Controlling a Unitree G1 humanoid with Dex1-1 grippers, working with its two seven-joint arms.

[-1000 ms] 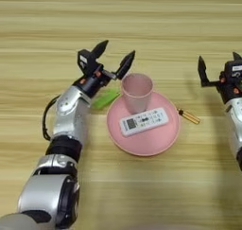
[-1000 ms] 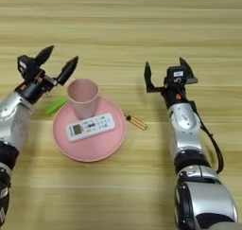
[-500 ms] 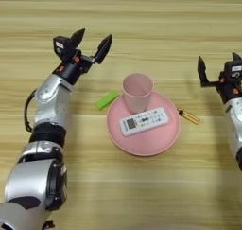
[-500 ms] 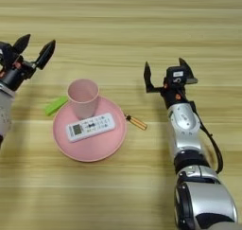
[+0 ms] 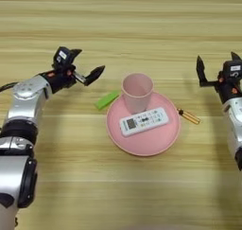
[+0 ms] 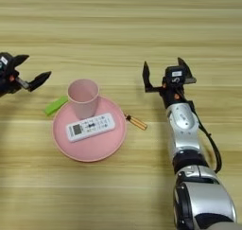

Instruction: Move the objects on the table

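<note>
1. So, left eye view: pink cup stands upright on the back-left part of a pink plate, mouth up. White remote lies flat on the plate just in front of the cup, long axis running left-right w/ a slight tilt.
2. Lime-green block lies flat on the table, just left of the plate rim, angled; can't tell if it touches the rim.
3. Left gripper is up-left of the block, near it but apart from it, fingers spread, holding nothing. One finger points right toward the cup.
4. Small orange-brown stick lies on the wood just off the plate's right edge.
5. Right gripper is near the right edge of this view, well apart from the plate, fingers apart & pointing up, empty.
6. Right eye view: same layout, shifted. Right gripper is fully seen here, right of the stick, both fingers wide, nothing between them; forearm runs down toward the bottom edge.
7. Left gripper sits at the far left edge here, partly cut off, fingers still clearly apart. Cup, remote, plate sit left of centre.
</note>
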